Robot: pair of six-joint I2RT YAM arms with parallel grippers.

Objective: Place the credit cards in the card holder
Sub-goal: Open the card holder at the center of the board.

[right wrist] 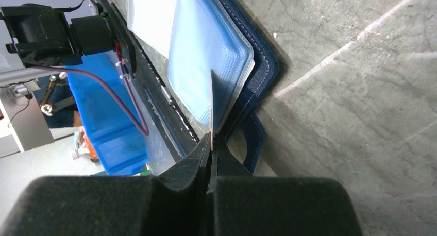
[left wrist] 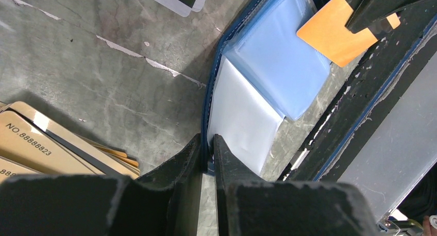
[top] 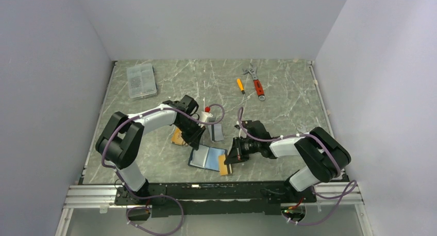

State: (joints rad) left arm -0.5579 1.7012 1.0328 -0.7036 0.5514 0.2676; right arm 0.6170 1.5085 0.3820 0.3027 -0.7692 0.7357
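The navy card holder [top: 207, 157] lies open near the table's front, its clear blue sleeves up. My left gripper [top: 195, 142] is shut on its navy left edge [left wrist: 207, 143]. My right gripper [top: 230, 161] is shut on an orange card [top: 224, 165] at the holder's right edge. In the right wrist view that card [right wrist: 211, 104] is edge-on, its far end against the sleeves [right wrist: 206, 50] beside the snap tab [right wrist: 255, 143]. A stack of orange-tan cards [left wrist: 31, 148] lies left of the holder. A white-grey card [top: 216, 132] lies behind it.
A clear plastic box [top: 141, 80] sits at the back left. A red-handled wrench [top: 256, 84] and an orange screwdriver [top: 240, 85] lie at the back centre. A small white bottle with a red cap [top: 207, 112] stands behind the left gripper. Grey walls enclose the table.
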